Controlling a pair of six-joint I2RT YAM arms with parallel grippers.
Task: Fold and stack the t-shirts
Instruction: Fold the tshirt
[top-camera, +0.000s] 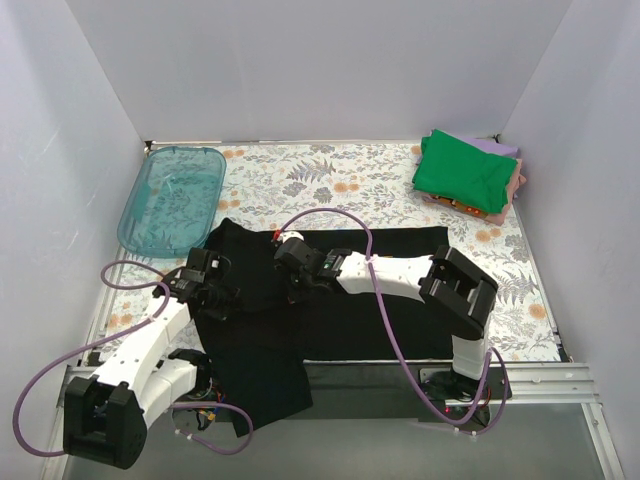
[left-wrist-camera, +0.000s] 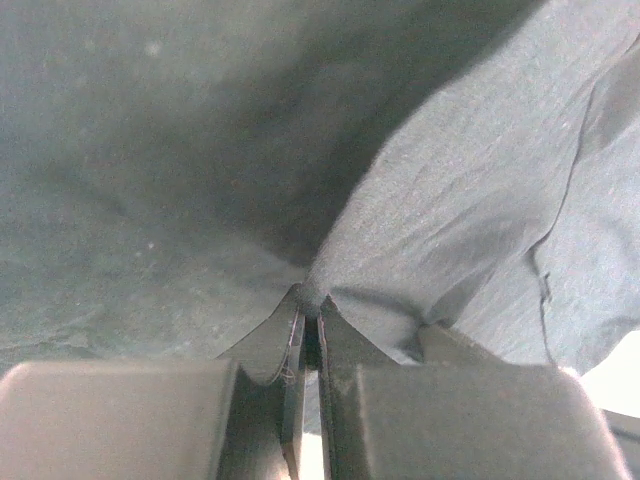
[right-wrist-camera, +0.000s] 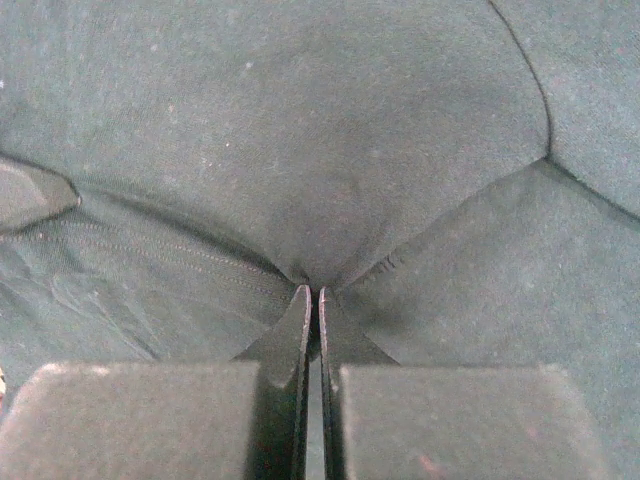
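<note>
Where black t-shirt (top-camera: 340, 330) bunches, left pincer (left-wrist-camera: 310, 302) and right pincer (right-wrist-camera: 311, 290) clamp it.

Soft, even top light; dim, close wrist views.
From above, diffuse light fills the pale-walled booth: shadows under the arms are faint, the translucent teal plastic tray (top-camera: 170, 200) shows small glints, and the large plain black short-sleeved t-shirt (top-camera: 260, 350) is a nearly detailless dark mass. The wrist views are murky and grey-green. The left gripper (left-wrist-camera: 308, 305) is blurred at the frame's foot, with deep shadow above it and a blown-out white corner lower right. The right gripper (right-wrist-camera: 311, 295) is equally soft, the cloth weave beyond it sharper.
</note>
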